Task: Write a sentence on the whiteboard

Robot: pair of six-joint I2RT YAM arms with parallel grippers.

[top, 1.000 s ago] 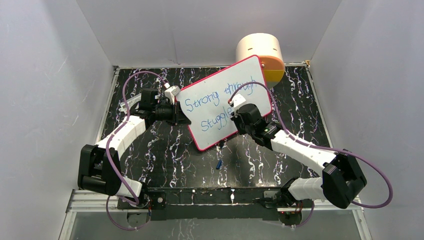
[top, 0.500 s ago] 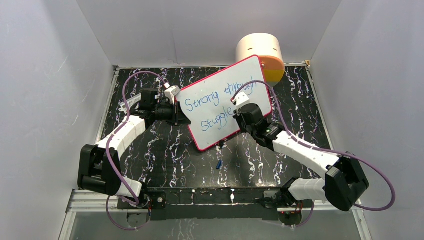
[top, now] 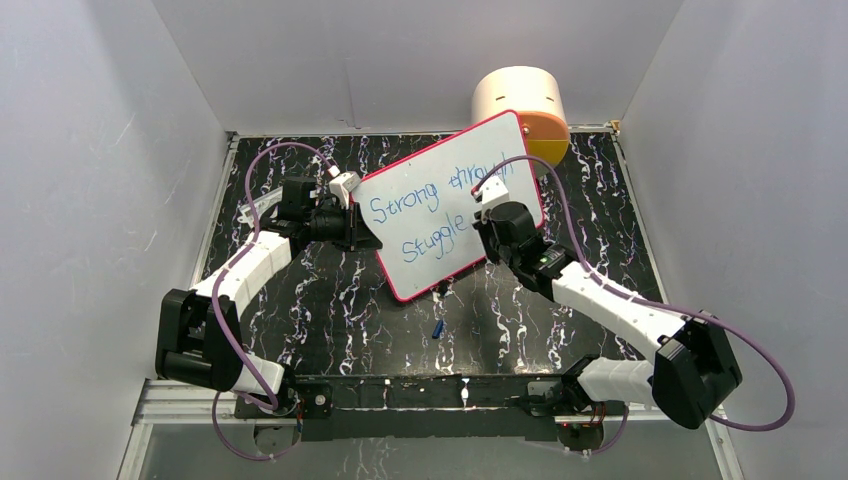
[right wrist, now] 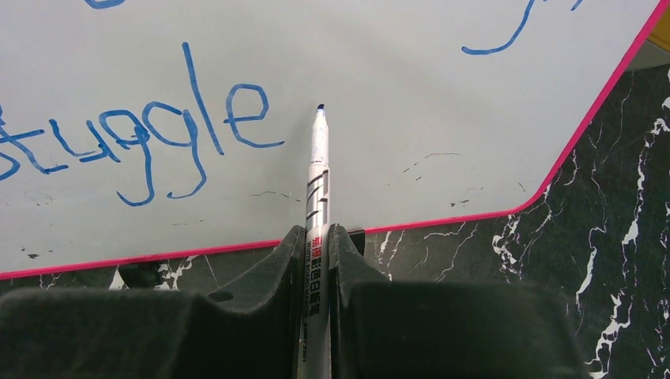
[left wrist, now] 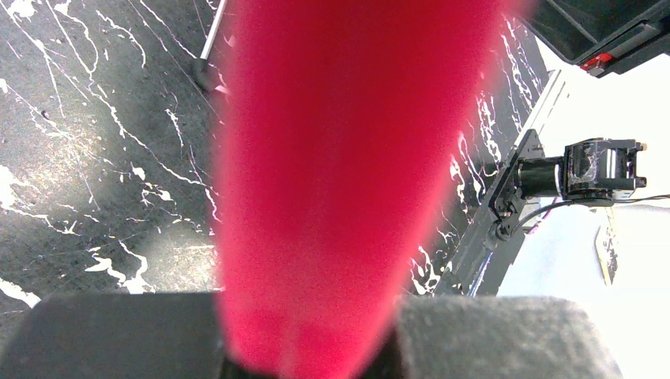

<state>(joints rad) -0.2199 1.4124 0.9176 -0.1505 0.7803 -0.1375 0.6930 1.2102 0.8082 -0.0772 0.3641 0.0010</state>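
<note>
Blue handwritten sentence, reading "Strong through" over "Stuggle", on the whiteboard, a white panel in a thin pink-red frame standing at mid-table. The left gripper is clamped on the frame's left edge. The right gripper is closed on a marker, its blue tip just right of the final "e". The red barrel print is unreadable. Black white-veined table; pale grey walls; beige cylinder behind.

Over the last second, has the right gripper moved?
Yes. Seen from above, the right gripper rose a little and shifted slightly rightward, just clear of the word "Stuggle".
</note>
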